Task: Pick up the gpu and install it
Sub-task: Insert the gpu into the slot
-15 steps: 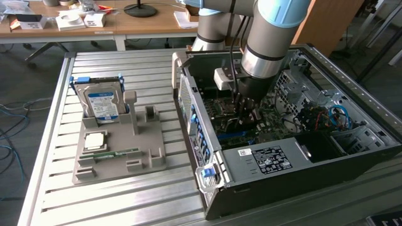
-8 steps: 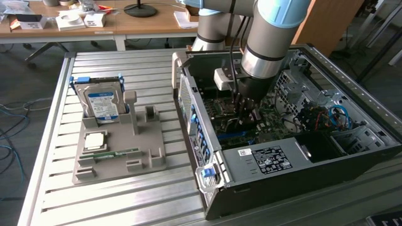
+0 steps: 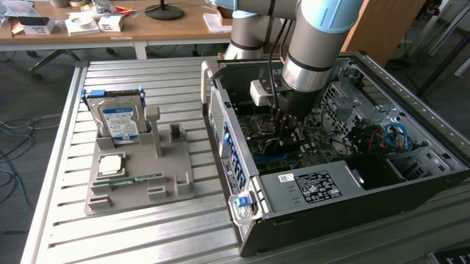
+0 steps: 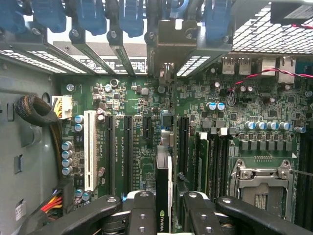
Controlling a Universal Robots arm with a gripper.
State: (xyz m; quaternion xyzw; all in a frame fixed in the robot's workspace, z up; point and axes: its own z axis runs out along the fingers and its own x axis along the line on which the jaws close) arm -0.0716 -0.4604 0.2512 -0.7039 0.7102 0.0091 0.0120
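Note:
The gpu [image 4: 164, 188] is seen edge-on as a thin dark card with a logo on its edge. It stands upright over the green motherboard [image 4: 146, 105], between the long black expansion slots [image 4: 128, 147]. Its silver end bracket [image 4: 168, 44] reaches the case's rear slot openings. My gripper [image 4: 165, 203] is shut on the card, one black finger [image 4: 142, 210] on each side. In the exterior view the gripper [image 3: 287, 126] is down inside the open computer case [image 3: 309, 187]. Whether the card sits fully in its slot I cannot tell.
A grey holder [image 3: 140, 181] on the slatted table, at the exterior view's left, carries a silver hard drive with a blue label [image 3: 118, 118], a processor chip [image 3: 110, 164] and a green memory stick [image 3: 136, 180]. Cable bundles [image 4: 36, 110] and the processor socket [image 4: 259, 188] flank the card.

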